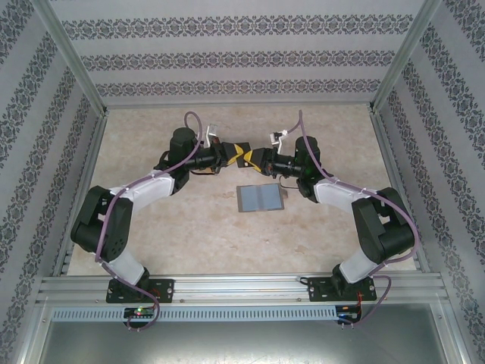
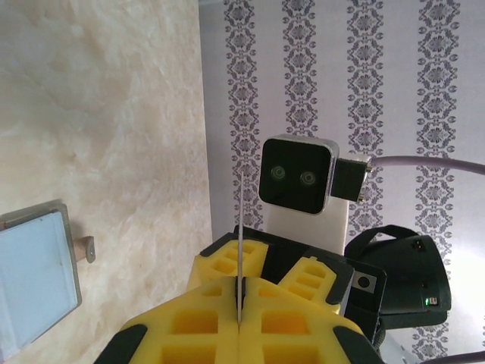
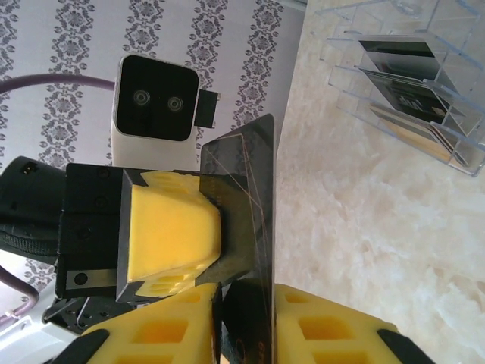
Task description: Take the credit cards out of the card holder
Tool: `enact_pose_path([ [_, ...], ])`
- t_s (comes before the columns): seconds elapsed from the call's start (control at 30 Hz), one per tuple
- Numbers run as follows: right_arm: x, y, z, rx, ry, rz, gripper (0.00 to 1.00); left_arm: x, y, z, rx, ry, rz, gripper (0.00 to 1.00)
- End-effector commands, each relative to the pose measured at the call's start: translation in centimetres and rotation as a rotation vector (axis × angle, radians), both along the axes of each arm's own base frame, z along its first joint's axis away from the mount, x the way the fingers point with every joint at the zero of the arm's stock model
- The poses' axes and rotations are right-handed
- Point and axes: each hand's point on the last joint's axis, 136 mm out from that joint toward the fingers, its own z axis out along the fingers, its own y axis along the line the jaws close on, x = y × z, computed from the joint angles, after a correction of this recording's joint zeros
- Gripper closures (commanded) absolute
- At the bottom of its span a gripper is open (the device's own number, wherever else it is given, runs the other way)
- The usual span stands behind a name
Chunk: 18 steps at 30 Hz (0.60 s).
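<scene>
The card holder (image 1: 260,199) lies open and flat on the table, its blue-grey panel (image 2: 34,282) at the left edge of the left wrist view. Above it, toward the back, both grippers meet tip to tip. My left gripper (image 1: 233,155) (image 2: 241,292) is shut on a thin dark credit card (image 2: 239,227), seen edge-on there and broadside (image 3: 250,197) in the right wrist view. My right gripper (image 1: 255,158) (image 3: 246,296) has its fingers apart around the same card. The card rests against one finger with a gap to the other.
A see-through box (image 3: 413,83) with dark and gold cards in its slots stands on the table at the upper right of the right wrist view. Patterned walls and metal posts (image 1: 72,57) enclose the marbled table (image 1: 212,235).
</scene>
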Motion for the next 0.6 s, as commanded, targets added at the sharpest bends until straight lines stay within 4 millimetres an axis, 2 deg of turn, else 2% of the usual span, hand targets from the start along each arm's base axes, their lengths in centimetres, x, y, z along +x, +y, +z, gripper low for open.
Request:
enact_pose_path([
  [0.0, -0.2, 0.2, 0.0, 0.018, 0.003, -0.012, 0.78, 0.5, 1.4, 2.1, -0.021, -0.052, 0.06, 1.0],
  [0.1, -0.3, 0.3, -0.1, 0.018, 0.008, -0.009, 0.82, 0.4, 1.6, 1.8, -0.019, -0.04, 0.067, 1.0],
  [0.2, -0.3, 0.5, 0.0, 0.013, -0.011, -0.003, 0.91, 0.4, 2.0, 1.3, -0.011, -0.024, 0.077, 1.0],
  [0.23, -0.3, 0.6, 0.0, 0.005, -0.029, 0.0, 0.96, 0.3, 2.1, 1.2, -0.005, -0.018, 0.082, 0.97],
  [0.27, -0.3, 0.6, -0.4, -0.02, -0.04, -0.001, 1.0, 0.3, 2.4, 0.8, 0.008, -0.008, 0.092, 0.9],
  [0.37, 0.0, 0.6, -2.6, -0.149, -0.067, -0.019, 1.0, 0.2, 4.4, -1.0, 0.112, 0.044, 0.16, 0.62],
  [0.43, 0.2, 0.7, -4.2, -0.253, -0.092, -0.024, 1.0, -0.3, 6.3, -2.6, 0.213, 0.092, 0.21, 0.51],
  [0.57, 1.3, 0.9, -6.4, -0.415, -0.155, -0.034, 1.0, -1.8, 12.1, -5.1, 0.5, 0.182, 0.323, 0.25],
])
